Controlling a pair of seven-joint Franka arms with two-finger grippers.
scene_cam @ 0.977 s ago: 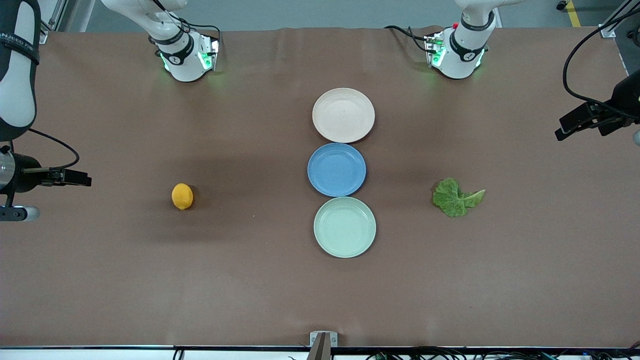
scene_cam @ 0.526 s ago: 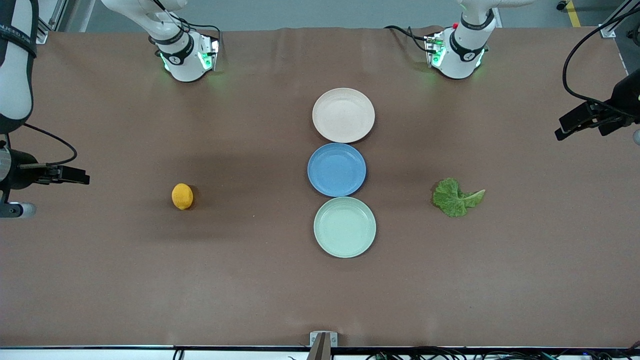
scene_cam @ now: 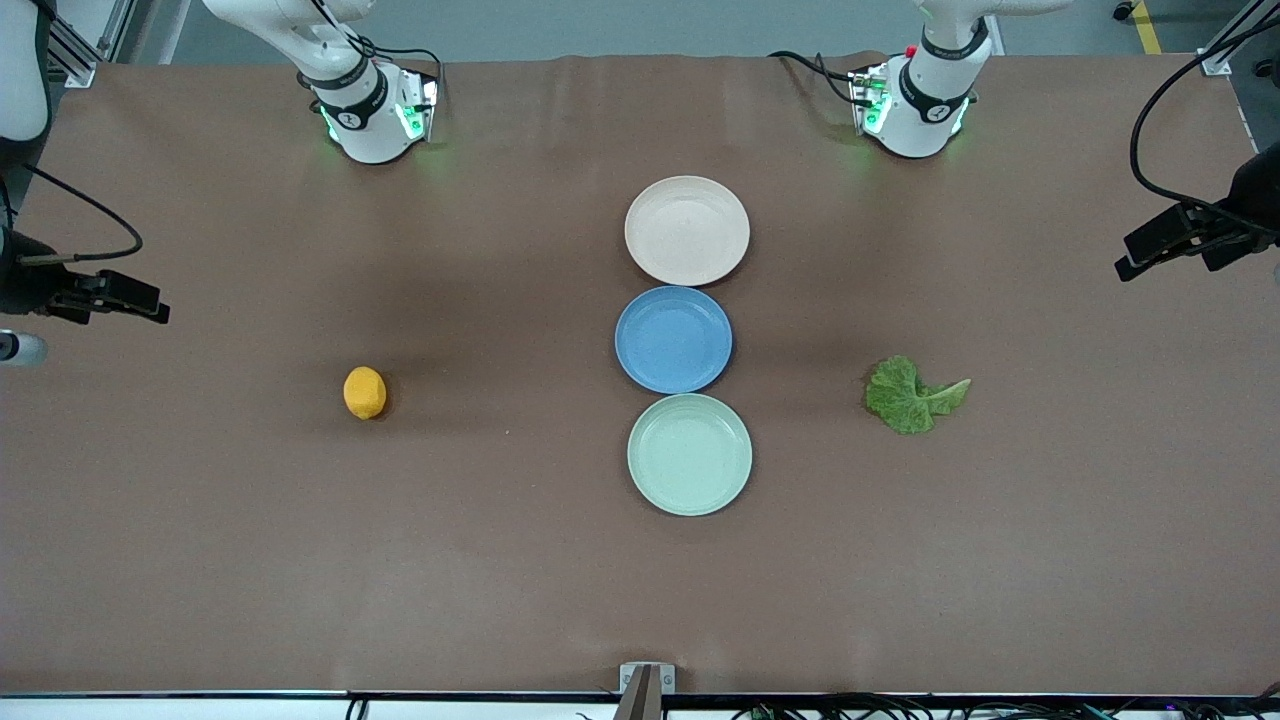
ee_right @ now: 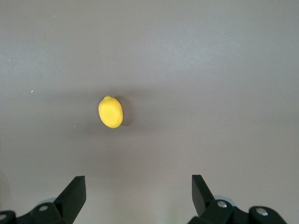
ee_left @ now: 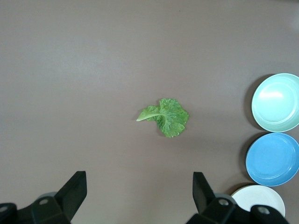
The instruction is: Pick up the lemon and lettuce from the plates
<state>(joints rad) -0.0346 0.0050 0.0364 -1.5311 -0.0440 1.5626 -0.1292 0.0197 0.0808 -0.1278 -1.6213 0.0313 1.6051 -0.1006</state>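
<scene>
On brown table: lemon, lettuce; left pincer and right pincer gape.

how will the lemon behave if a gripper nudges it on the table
The lemon is a rounded oval lying on its side on bare cloth, so it will probably roll. Its smooth curved skin may slip between flat fingers. It looks firm, not floppy.

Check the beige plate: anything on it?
Nothing; the beige plate is bare to its rim. The lemon and the lettuce lie on the table. Nothing covers the plate.
</scene>
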